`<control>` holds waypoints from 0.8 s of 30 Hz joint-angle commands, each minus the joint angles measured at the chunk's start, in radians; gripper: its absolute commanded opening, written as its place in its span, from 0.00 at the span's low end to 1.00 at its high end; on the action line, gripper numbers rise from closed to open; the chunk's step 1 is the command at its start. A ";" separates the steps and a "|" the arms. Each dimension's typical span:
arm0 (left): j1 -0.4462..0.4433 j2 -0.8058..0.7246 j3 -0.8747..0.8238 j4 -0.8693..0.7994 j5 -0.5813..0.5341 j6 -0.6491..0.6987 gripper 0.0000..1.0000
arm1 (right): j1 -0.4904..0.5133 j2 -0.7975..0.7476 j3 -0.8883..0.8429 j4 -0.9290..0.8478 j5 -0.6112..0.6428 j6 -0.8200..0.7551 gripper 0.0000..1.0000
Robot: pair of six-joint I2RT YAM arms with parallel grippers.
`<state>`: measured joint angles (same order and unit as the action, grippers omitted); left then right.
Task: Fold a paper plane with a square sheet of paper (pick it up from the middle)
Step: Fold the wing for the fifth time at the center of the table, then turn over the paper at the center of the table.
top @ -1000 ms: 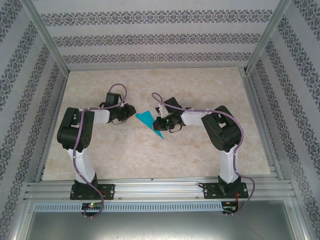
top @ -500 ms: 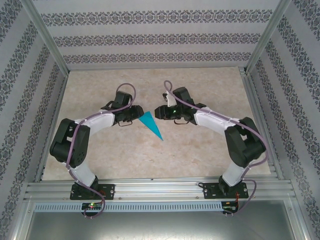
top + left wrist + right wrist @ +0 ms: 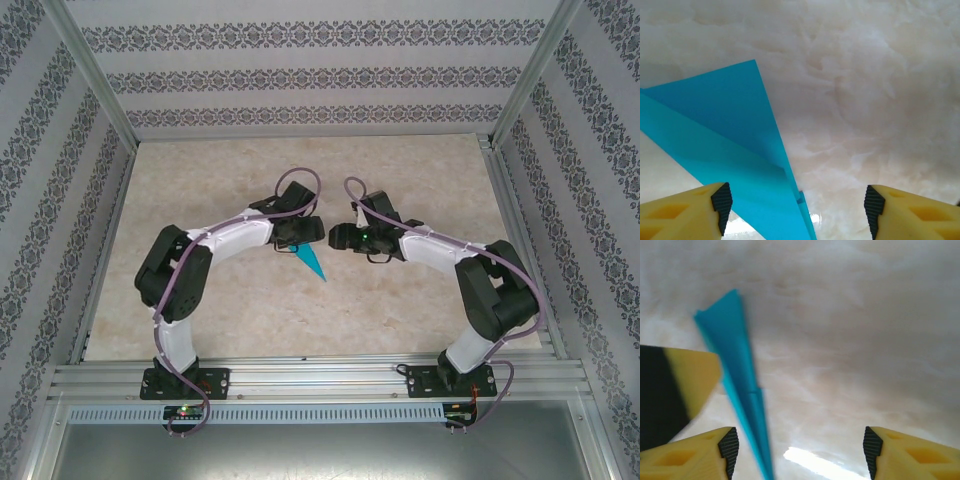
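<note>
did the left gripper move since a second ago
Yes. The left gripper has swung right, away from the table left edge, and is now over the paper plane at its wide end.

a: how many arms?
b: two, the left arm (image 3: 235, 236) and the right arm (image 3: 445, 252).
a: grippers?
b: two as well, the left gripper (image 3: 316, 231) and the right gripper (image 3: 338, 238), each with two yellow fingers (image 3: 685, 212).
a: and paper?
b: one folded teal paper plane (image 3: 312, 262), on one marble table (image 3: 420, 170).
</note>
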<state>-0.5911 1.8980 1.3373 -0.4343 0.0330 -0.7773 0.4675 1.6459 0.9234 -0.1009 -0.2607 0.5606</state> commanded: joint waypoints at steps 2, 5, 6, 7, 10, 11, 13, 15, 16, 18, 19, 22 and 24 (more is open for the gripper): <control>-0.031 0.083 0.115 -0.287 -0.196 -0.051 0.78 | -0.038 -0.075 -0.037 -0.002 0.116 0.012 0.72; -0.039 0.124 0.175 -0.351 -0.221 -0.065 0.77 | -0.057 -0.090 -0.052 -0.008 0.122 0.012 0.72; -0.041 0.135 0.189 -0.363 -0.223 -0.070 0.78 | -0.062 -0.091 -0.054 -0.011 0.121 0.013 0.72; -0.041 0.142 0.201 -0.372 -0.226 -0.075 0.78 | -0.064 -0.090 -0.056 -0.010 0.120 0.012 0.72; -0.042 0.170 0.237 -0.406 -0.231 -0.085 0.78 | -0.067 -0.082 -0.057 -0.012 0.112 0.014 0.72; -0.042 0.178 0.248 -0.414 -0.231 -0.088 0.78 | -0.067 -0.080 -0.056 -0.012 0.105 0.017 0.72; -0.042 0.185 0.262 -0.427 -0.230 -0.092 0.76 | -0.067 -0.074 -0.056 -0.012 0.099 0.019 0.72; -0.044 0.185 0.268 -0.434 -0.231 -0.103 0.74 | -0.067 -0.069 -0.052 -0.015 0.098 0.022 0.71; -0.043 0.183 0.267 -0.438 -0.235 -0.110 0.72 | -0.067 -0.069 -0.050 -0.019 0.096 0.021 0.71; -0.043 0.172 0.260 -0.438 -0.241 -0.126 0.69 | -0.067 -0.067 -0.045 -0.025 0.094 0.021 0.71; -0.042 0.166 0.254 -0.434 -0.243 -0.132 0.67 | -0.068 -0.066 -0.043 -0.027 0.094 0.022 0.71; -0.044 0.142 0.230 -0.412 -0.242 -0.146 0.59 | -0.067 -0.060 -0.040 -0.031 0.089 0.024 0.71; -0.044 0.128 0.213 -0.395 -0.242 -0.160 0.54 | -0.067 -0.054 -0.039 -0.026 0.075 0.026 0.70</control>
<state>-0.6224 2.0701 1.5723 -0.8074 -0.1848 -0.8989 0.4030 1.5761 0.8753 -0.1127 -0.1726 0.5747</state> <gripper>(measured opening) 0.553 0.703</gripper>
